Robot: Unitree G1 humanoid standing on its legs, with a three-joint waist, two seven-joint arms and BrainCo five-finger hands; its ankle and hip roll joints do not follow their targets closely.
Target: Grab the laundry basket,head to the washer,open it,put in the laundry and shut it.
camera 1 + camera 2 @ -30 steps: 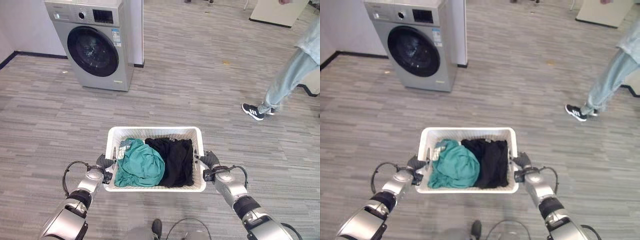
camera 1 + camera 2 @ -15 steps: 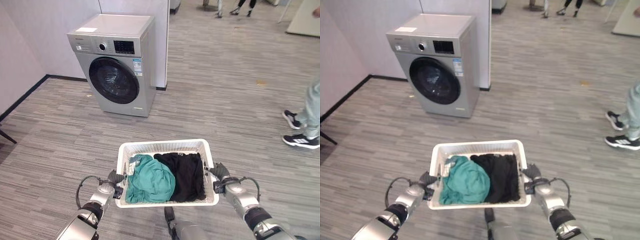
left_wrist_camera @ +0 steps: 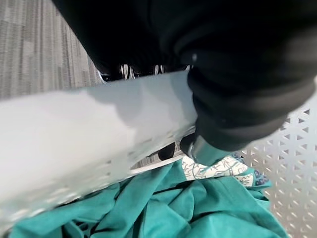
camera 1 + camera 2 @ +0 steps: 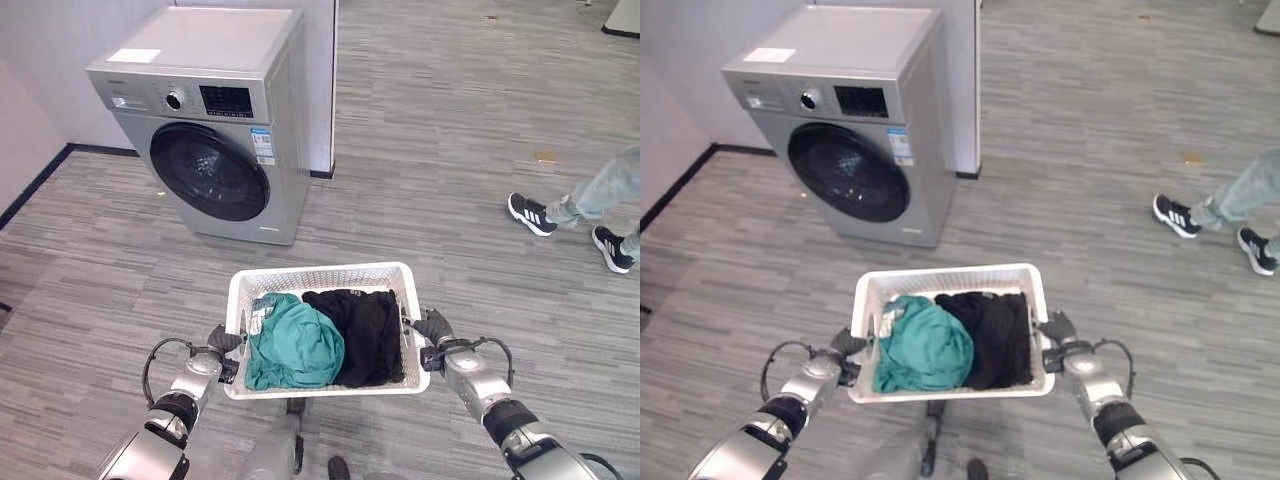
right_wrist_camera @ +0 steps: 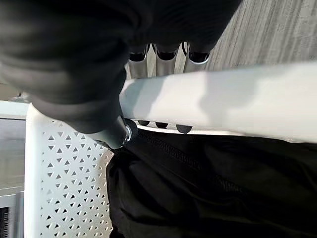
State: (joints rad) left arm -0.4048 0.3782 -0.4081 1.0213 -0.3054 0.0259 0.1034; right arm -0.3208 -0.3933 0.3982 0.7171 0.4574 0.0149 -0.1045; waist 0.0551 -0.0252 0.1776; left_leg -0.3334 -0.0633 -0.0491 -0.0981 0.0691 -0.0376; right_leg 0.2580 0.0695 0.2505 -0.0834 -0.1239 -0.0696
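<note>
Our left hand [image 4: 221, 340] has its fingers curled round the left rim of the laundry basket [image 4: 318, 276]; the left wrist view shows the fingers hooked under the white rim, thumb on the inner side; our right hand [image 4: 432, 328] grips the opposite rim the same way, fingers [image 5: 167, 52] wrapped over the edge and thumb inside against the perforated wall. The basket hangs between our two hands, held off the floor [image 4: 450, 150], roughly level; inside it, nearest our left hand, lies a teal garment [image 4: 290, 345] bunched up, with a patterned bit of cloth [image 3: 218, 168] just past the left thumb; nearest our right hand lies a black garment [image 4: 362, 335], touching the teal one down the middle. Ahead of our hands and to the left stands the washer [image 4: 215, 120], silver-grey, its round dark door [image 4: 209, 171] closed, well apart from the basket. Far off to our right hand's side we see a person's legs [image 4: 600, 195] and dark shoes [image 4: 529, 213] on the floor.
</note>
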